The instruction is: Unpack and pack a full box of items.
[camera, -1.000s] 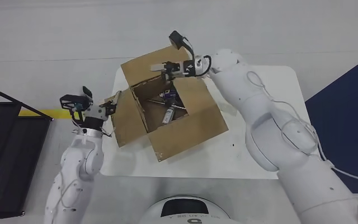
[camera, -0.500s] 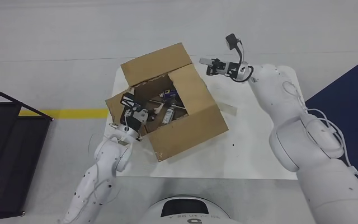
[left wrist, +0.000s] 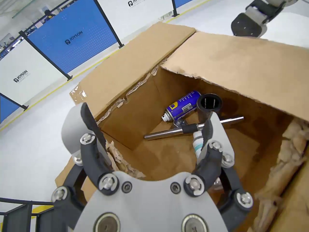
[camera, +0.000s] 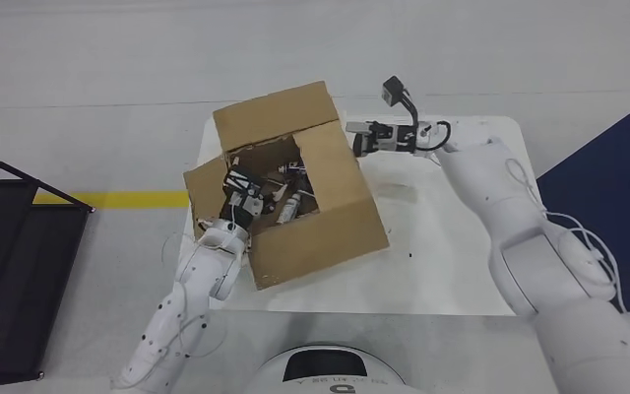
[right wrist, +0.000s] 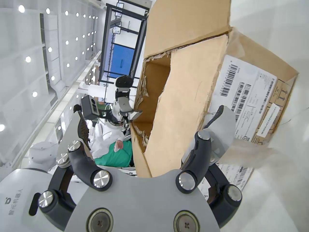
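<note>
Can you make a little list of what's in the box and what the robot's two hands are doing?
Box: open, flaps torn, on the table
Inside: blue spray can, metal rod, black tube, white tube
Left hand: open, over the opening
Right hand: open, beside the outer wall

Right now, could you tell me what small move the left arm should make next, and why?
Probably lower the left gripper into the box toward the metal rod: its jaws stand open and empty at the opening, with the rod lying exposed.
</note>
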Controlling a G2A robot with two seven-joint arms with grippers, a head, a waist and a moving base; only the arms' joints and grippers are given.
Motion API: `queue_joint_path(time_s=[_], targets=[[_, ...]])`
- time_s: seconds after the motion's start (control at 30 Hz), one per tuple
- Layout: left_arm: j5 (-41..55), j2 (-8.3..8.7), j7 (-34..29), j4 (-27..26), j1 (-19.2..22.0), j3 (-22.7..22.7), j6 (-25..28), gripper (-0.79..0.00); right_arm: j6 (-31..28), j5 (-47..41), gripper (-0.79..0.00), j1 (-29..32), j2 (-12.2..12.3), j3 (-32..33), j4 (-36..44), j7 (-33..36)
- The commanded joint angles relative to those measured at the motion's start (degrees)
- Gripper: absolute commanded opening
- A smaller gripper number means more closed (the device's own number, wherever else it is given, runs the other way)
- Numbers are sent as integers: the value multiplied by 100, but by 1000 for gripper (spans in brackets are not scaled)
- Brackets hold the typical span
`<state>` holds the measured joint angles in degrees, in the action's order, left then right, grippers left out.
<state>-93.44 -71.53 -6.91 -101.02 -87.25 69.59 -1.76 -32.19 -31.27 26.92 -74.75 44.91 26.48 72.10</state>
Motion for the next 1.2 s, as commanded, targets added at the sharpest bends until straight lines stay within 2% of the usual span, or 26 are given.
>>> queue_joint_path(time_s=[0.0, 0.23, 0.37, 0.53, 0.63, 0.8, 0.93, 1.17], targets=[[47, -6, -31, -28, 36, 36, -20, 0, 117, -17, 0, 180, 138, 137, 371, 117], [334, 5, -81, -230, 55, 323, 89, 0, 400, -132, 0, 954, 551, 667, 1803, 399], [597, 31, -199, -323, 58, 597, 340, 0, 382, -115, 0, 1460, 771, 1085, 2493, 345], [484, 95, -676, -178, 133, 791, 1036, 0, 563, 878, 0, 2038, 1028, 1586, 3266, -675], [96, 131, -842, -5, 203, 698, 1509, 0, 879, 1408, 0, 2522, 1154, 1845, 3737, -1288], [-239, 121, -803, 62, 305, 387, 1687, 0, 952, 1540, 0, 3172, 1262, 2136, 4216, -1688], [-259, 80, -783, 21, 373, 100, 1611, 0, 825, 1258, 0, 3357, 1270, 2136, 4364, -1416], [-72, -27, -905, 155, 525, -318, 1132, 0, 703, 817, 0, 3127, 1195, 1893, 4081, -850]])
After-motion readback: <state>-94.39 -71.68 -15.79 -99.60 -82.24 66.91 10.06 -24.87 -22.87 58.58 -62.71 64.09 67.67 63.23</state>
